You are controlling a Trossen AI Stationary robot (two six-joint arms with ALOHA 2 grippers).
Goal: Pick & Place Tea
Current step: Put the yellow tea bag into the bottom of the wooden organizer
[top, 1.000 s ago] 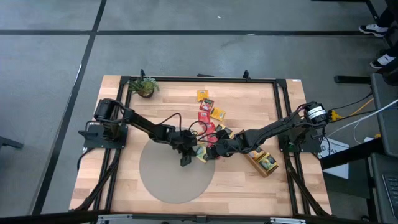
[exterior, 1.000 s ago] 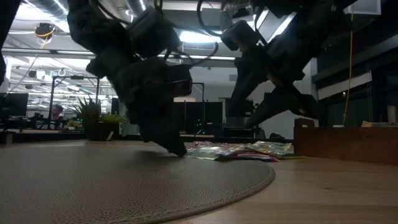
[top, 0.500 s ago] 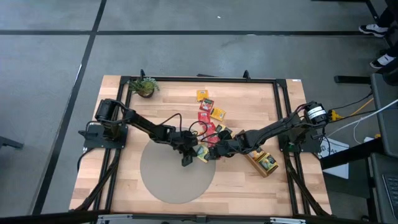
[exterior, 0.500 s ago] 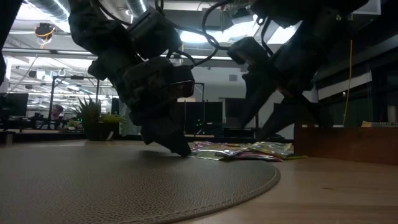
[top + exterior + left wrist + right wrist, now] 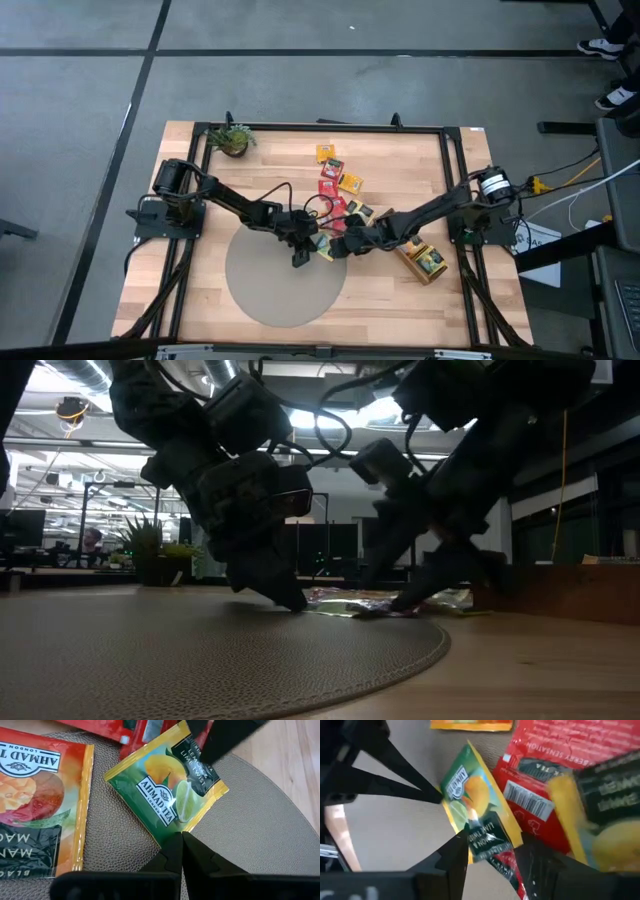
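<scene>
A wooden tray [image 5: 424,259] lies near the table's right edge, with at least one dark and yellow sachet [image 5: 432,262] in it; I can't make out anything more inside.

The rest of the tea [image 5: 338,184] is strewn in a loose line down the middle of the table [image 5: 400,160], red and yellow-orange packets running from the far side to the rim of the round mat [image 5: 270,290]. A green and yellow lemon-lime sachet [image 5: 167,792] sits on the mat's edge, beside a mango one [image 5: 42,795].

The left gripper [image 5: 181,851] has its fingers pressed together, holding nothing, tips resting at one corner of the lemon-lime sachet. The right gripper [image 5: 492,852] comes in from the opposite side with fingers spread wide, straddling the dark end of that same sachet, not clamped on it. A small plant [image 5: 232,139] stands at the far left corner.
</scene>
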